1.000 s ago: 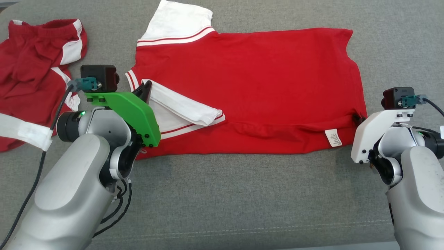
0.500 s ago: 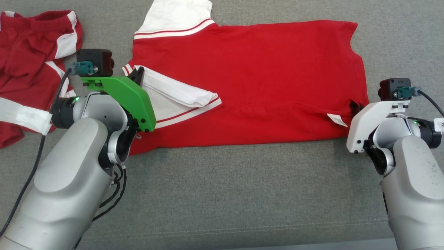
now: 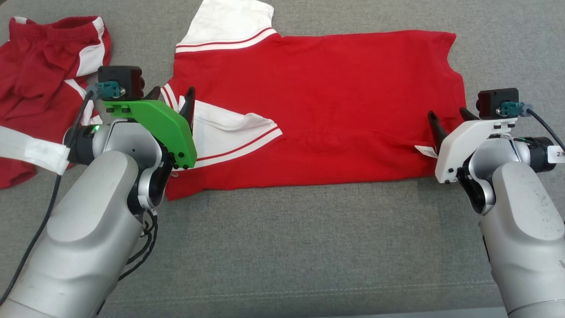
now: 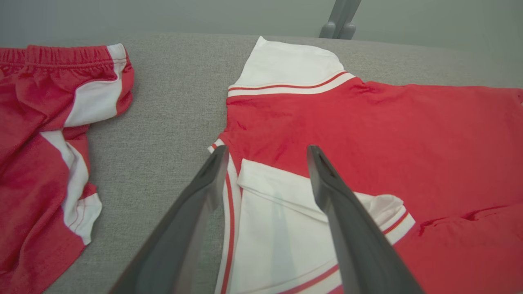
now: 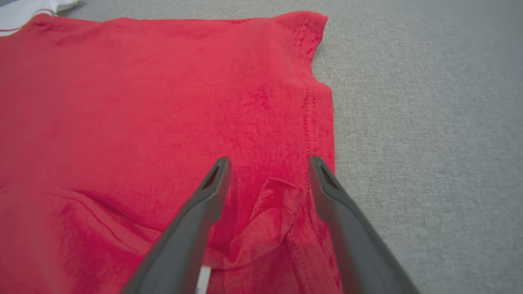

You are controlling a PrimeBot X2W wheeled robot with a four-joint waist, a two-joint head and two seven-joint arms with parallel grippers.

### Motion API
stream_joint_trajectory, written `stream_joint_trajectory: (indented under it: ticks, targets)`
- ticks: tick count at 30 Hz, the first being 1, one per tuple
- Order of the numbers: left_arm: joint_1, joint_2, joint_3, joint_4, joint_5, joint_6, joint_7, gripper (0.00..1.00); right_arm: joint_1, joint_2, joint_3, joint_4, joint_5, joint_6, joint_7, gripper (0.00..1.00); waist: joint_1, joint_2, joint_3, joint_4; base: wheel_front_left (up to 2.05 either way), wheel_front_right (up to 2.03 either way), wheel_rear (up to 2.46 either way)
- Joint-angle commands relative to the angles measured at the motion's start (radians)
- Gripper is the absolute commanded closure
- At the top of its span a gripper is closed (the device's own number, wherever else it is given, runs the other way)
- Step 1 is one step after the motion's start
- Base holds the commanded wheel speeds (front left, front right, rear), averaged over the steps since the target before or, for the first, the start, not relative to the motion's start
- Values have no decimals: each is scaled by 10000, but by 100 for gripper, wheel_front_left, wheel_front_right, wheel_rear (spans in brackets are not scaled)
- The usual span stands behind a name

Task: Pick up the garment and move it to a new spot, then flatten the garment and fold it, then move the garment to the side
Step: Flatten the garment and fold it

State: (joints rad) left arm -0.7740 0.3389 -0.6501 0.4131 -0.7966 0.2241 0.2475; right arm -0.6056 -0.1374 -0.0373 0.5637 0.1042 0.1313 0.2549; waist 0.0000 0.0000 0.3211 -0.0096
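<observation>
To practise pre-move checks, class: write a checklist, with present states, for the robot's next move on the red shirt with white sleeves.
1. Left gripper open: ok, jaws spread over the folded-in white sleeve.
2. Right gripper open: ok, jaws spread over the hem corner of the red short-sleeved shirt.
3. Shirt lying flat: not ok, a pucker sits between the right jaws.
4. Far white sleeve folded in: not ok, it sticks out onto the grey fabric surface.
5. Red-and-white shorts apart from shirt: ok, grey gap between them.
</observation>
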Motion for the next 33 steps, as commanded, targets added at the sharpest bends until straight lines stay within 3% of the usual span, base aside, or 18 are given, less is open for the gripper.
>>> stream_joint_trajectory:
  ticks: [1, 8, 14, 17, 26, 33]
  targets:
    - [-5, 43, -8, 61, 133, -60, -132, 0, -109, -40, -6, 93, -58, -10, -249, 0, 0, 0, -66, 14, 0, 0, 0]
    - [767, 370, -166, -108, 361, -51, -769, 0, 139, -266, 127, 48, 46, -12, -1037, 0, 0, 0, -467, 83, 0, 0, 0]
    - [2049, 665, -475, -676, 559, 274, -1128, 0, 954, -623, 26, -474, -45, -12, -1080, 0, 0, 0, -820, 116, 0, 0, 0]
    - [2832, 787, -697, -1068, 668, 670, -1134, 0, 1559, -671, -318, -835, -200, -12, -955, 0, 0, 0, -892, 106, 0, 0, 0]
    - [3349, 762, -738, -999, 706, 1192, -1246, 0, 2117, -294, -553, -797, -452, -12, -638, 0, 0, 0, -676, 56, 0, 0, 0]
    - [3211, 660, -791, -842, 617, 1163, -1115, 0, 2180, -139, -611, -603, -440, -12, -384, 0, 0, 0, -621, 78, 0, 0, 0]
